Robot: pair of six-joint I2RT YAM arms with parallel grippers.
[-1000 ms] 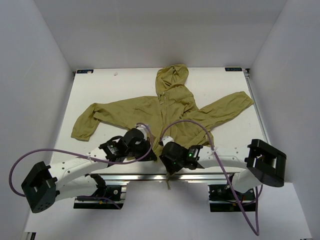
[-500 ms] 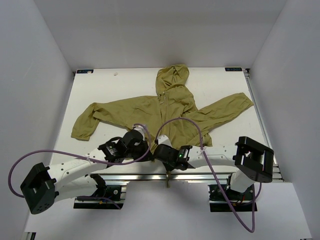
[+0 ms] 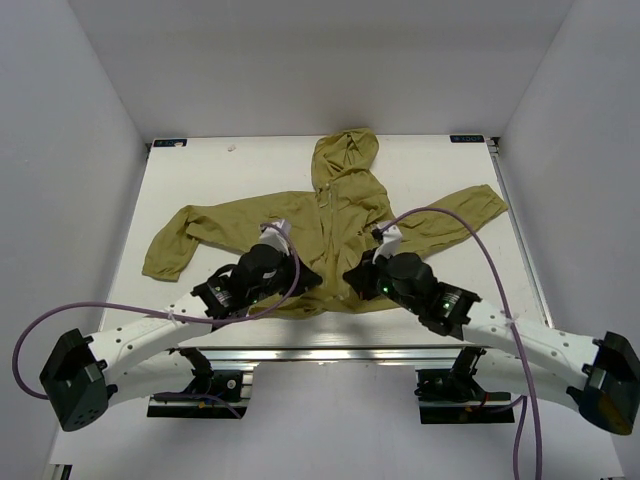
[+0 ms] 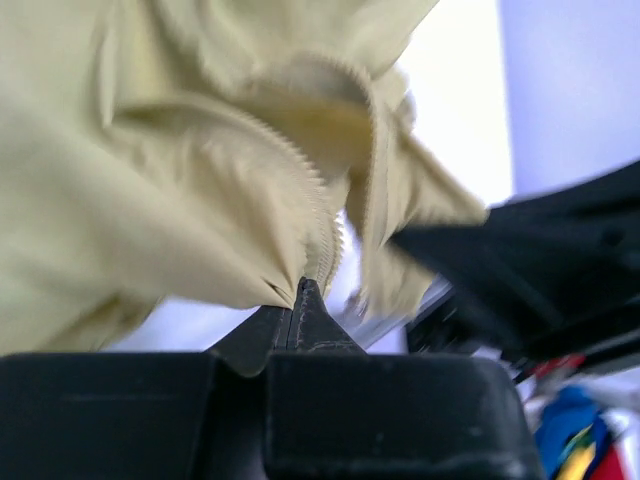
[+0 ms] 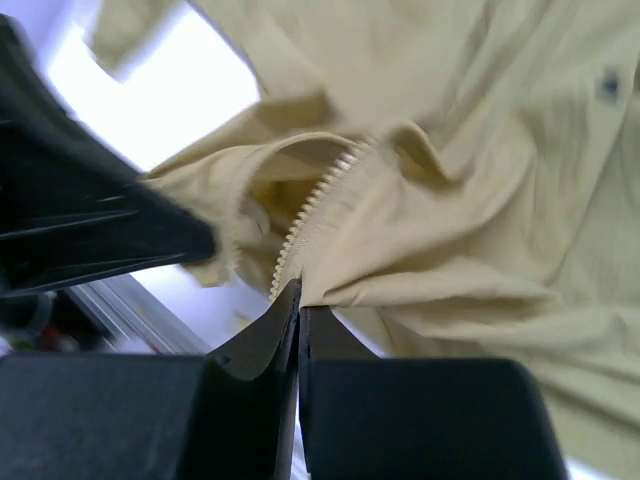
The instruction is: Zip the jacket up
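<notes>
White walls (image 3: 90, 120) enclose a pale desk (image 3: 220, 165) where the olive jacket (image 3: 240, 215) lies flat at the middle, its long axis running near to far: hood (image 3: 343, 155) toward the far edge, hem toward the arms, sleeves spread left and right. Left fingers (image 4: 318, 330) are closed, pinching fabric beside the zipper (image 4: 318, 205) teeth at the hem; right fingers (image 5: 262, 345) are closed on the opposite zipper edge

Olive-green hooded jacket (image 3: 330, 225) lies front-up and flat, hood (image 3: 342, 152) toward the far edge, sleeves spread sideways. Zipper (image 5: 320, 195) unfastened at hem, teeth exposed, edges bunched.
</notes>
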